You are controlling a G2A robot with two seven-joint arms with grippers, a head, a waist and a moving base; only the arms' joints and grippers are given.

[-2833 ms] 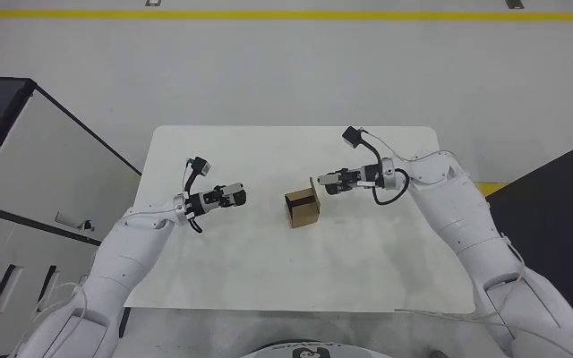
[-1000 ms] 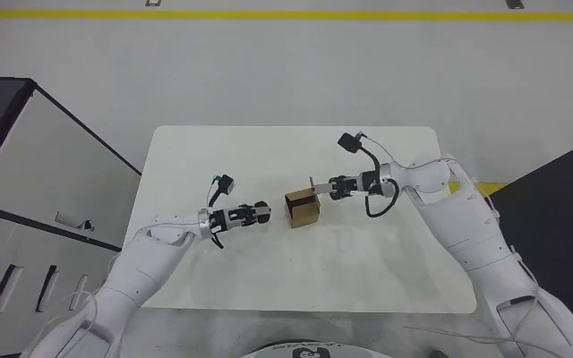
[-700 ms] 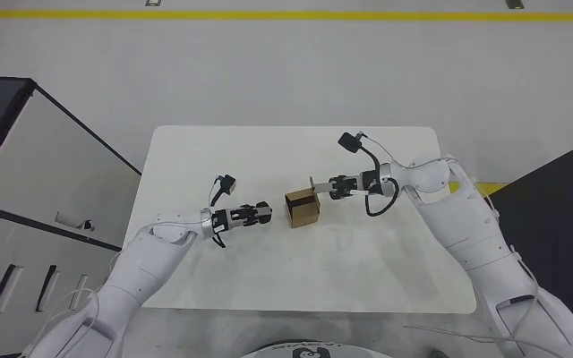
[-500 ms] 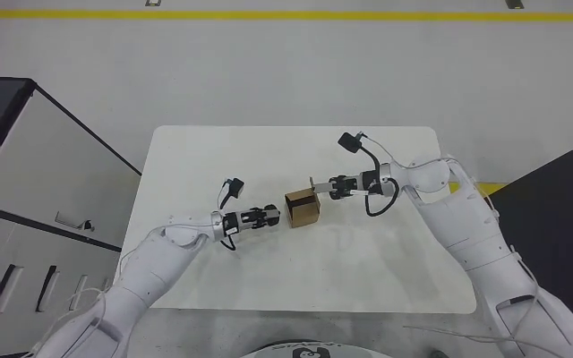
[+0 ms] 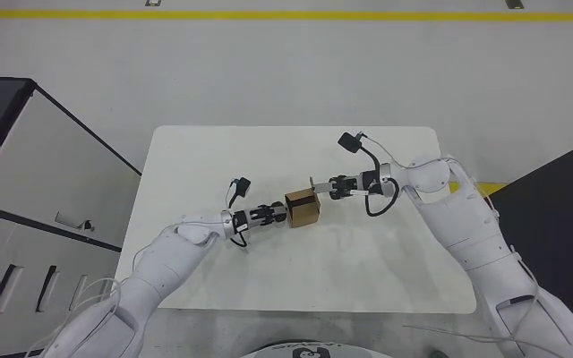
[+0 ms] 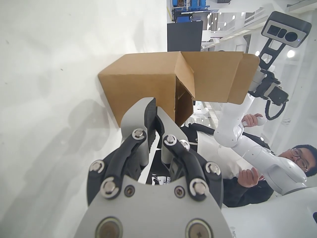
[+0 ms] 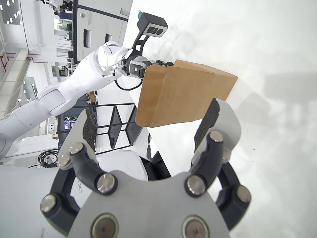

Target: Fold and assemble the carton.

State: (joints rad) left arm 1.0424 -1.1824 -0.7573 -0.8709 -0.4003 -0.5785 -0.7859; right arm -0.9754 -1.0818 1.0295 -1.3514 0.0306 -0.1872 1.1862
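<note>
The white table carries the carton at its middle. From above, the carton has not shifted, while the left gripper has slid in from the table's left side up to its side wall. The right gripper has held at the raised flap for the past second. This looks like bracing before a fold. The left wrist view adds that its fingers are pressed together with nothing between them, tips at the wall and probably touching. The right wrist view shows that gripper's fingers spread wide, the flap's edge between them and not gripped.
</note>
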